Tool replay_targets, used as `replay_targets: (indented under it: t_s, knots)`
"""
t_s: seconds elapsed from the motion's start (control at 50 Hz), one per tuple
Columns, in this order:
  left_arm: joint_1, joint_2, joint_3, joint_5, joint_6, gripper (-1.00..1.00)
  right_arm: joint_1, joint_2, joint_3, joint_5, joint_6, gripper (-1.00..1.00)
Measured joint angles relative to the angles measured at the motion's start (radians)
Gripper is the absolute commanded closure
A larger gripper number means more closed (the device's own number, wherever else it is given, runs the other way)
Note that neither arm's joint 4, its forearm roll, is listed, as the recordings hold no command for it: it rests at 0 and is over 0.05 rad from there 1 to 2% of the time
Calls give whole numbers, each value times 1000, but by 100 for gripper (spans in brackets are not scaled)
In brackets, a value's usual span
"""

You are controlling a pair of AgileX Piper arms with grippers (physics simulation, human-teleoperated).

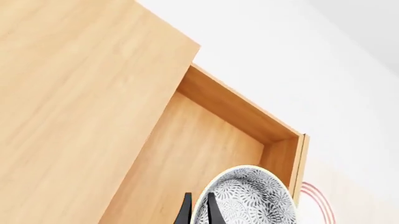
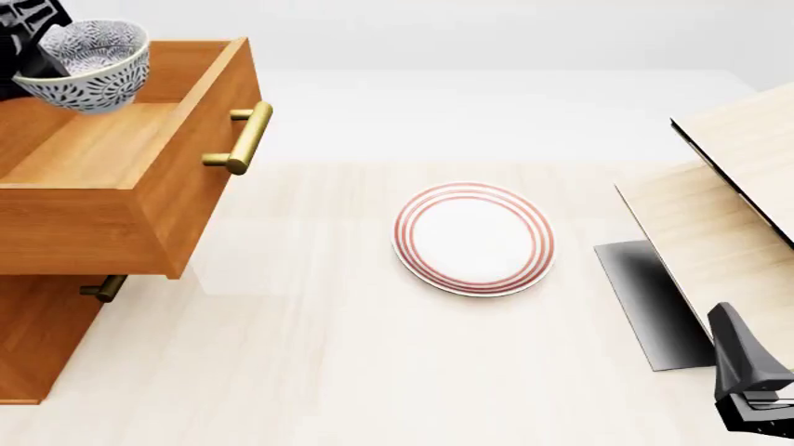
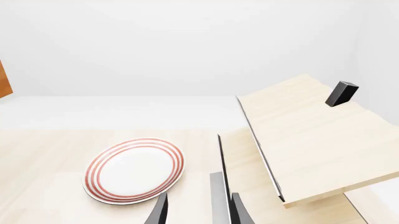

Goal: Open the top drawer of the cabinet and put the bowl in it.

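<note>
Right gripper: nearest the front camera, low at the near right edge; fingers apart with nothing between, idle beside the pale wood structure.
Plate: red-ringed, flat on the table, mid-scene, well apart from both arms.
Top drawer: pulled out of the cabinet, brass handle facing the table, wooden floor bare.
Bowl: held tilted above the back part of the open drawer, not yet resting on its floor.
Left gripper: clamped on the bowl's rim, one finger inside the wall and one outside, as seen from the left wrist.
Step in hand: lowering the bowl into the drawer.
Doing it well: descend straight and slowly, keep clear of the drawer's side walls, level the bowl before it touches, release only once the base sits on the wood.
Risk: early release likely to tip or roll the bowl.
</note>
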Motion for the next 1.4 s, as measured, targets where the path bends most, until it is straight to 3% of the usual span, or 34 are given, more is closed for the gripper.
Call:
replay_targets:
  t_s: [0.36,0.9,1.4]
  knots:
    - [-2,76,26,-74,-10,100,0,0,0,0,0,-100]
    - [47,85,113,-184,-60,100,0,0,0,0,0,-100]
    - [49,114,111,-213,-55,100,0,0,0,0,0,-100]
